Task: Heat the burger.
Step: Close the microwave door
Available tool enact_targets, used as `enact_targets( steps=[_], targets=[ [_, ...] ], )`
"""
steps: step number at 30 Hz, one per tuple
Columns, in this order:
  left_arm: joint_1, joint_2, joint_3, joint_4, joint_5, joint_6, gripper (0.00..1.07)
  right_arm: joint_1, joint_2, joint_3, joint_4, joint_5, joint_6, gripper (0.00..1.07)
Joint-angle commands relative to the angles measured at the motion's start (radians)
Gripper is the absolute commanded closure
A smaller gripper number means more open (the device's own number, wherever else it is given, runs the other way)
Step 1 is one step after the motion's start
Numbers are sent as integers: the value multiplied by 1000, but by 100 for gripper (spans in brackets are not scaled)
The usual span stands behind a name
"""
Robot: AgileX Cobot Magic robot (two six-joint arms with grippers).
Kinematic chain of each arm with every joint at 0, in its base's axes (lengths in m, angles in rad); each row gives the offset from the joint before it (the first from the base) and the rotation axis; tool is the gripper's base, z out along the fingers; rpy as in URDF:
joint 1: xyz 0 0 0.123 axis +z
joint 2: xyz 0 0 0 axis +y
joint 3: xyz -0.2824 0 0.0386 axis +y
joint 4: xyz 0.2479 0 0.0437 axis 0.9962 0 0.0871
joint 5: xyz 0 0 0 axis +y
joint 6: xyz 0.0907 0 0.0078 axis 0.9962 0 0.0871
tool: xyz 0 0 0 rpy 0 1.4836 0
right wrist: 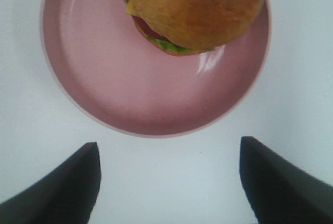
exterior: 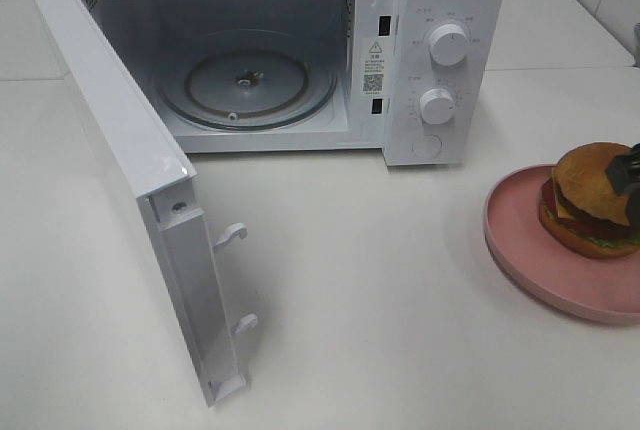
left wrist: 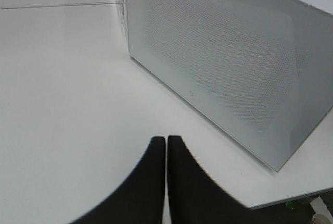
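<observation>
- Exterior high view, nearest first: the microwave door [exterior: 150, 200] stands swung wide open across the left half of the frame, its latch hooks facing the bare table [exterior: 380, 290]. Opening the oven appears done.
- At the right edge, mid-height, the burger [exterior: 590, 200] sits on the pink plate [exterior: 530, 250], well apart from the microwave [exterior: 300, 50]. A dark piece of the right gripper [exterior: 630, 185] shows against the burger's right side; whether it touches the bun cannot be told from this view.
- Farther back, in the upper centre, the glass turntable [exterior: 240, 85] lies bare inside the cavity, so the burger is not yet loaded. The two dials [exterior: 447, 45] sit on the right panel.
- In the right wrist view the right gripper [right wrist: 169, 182] is spread wide, its tips in the lower corners over the table, empty; the burger [right wrist: 197, 10] rests at the top of the frame on the plate [right wrist: 104, 94].
- In the left wrist view the left gripper [left wrist: 166, 177] has its fingertips pressed together, empty, near the door's [left wrist: 223, 67] mesh face.
- Judged remaining: grasp the burger, place it inside, shut the door, set the dials.
</observation>
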Motion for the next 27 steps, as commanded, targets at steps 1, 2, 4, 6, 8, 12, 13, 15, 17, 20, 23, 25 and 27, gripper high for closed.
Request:
enact_targets(
  steps=[1, 2, 4, 6, 8, 12, 13, 15, 17, 20, 23, 25, 27],
  targets=[
    [0, -6, 4, -1, -12, -2, 106, -13, -19, -6, 3, 28, -21, 38],
    [0, -6, 4, -1, -12, -2, 106, -13, -45, -6, 7, 78, -22, 38],
    [0, -6, 4, -1, -12, -2, 106, -13, -67, -6, 17, 137, -23, 38],
    [0, -6, 4, -1, -12, -2, 106, -13, -113, 10, 36, 217, -22, 38],
    [0, -6, 4, -1, -12, -2, 106, -10, -157, 29, 36, 241, -22, 38],
    [0, -6, 4, -1, -12, -2, 106, -10, -235, 59, 36, 273, -22, 38],
    [0, -6, 4, -1, -12, -2, 106, -10, -260, 65, 36, 282, -22, 38],
    [0, -6, 4, -1, -12, -2, 106, -10, -328, 78, 36, 298, -22, 38],
    [0, -6, 4, -1, -12, -2, 106, -10, -430, 97, 47, 304, -22, 38],
    [0, -6, 4, -1, -12, -2, 106, -10, -535, 126, 66, 294, -25, 38],
    [0, -6, 4, -1, -12, -2, 106, -10, -649, 161, 68, 267, -28, 38],
    [0, -6, 4, -1, -12, -2, 106, -10, -716, 185, 68, 250, -38, 38],
    [0, -6, 4, -1, -12, -2, 106, -10, -751, 199, 70, 241, -47, 38]
  ],
)
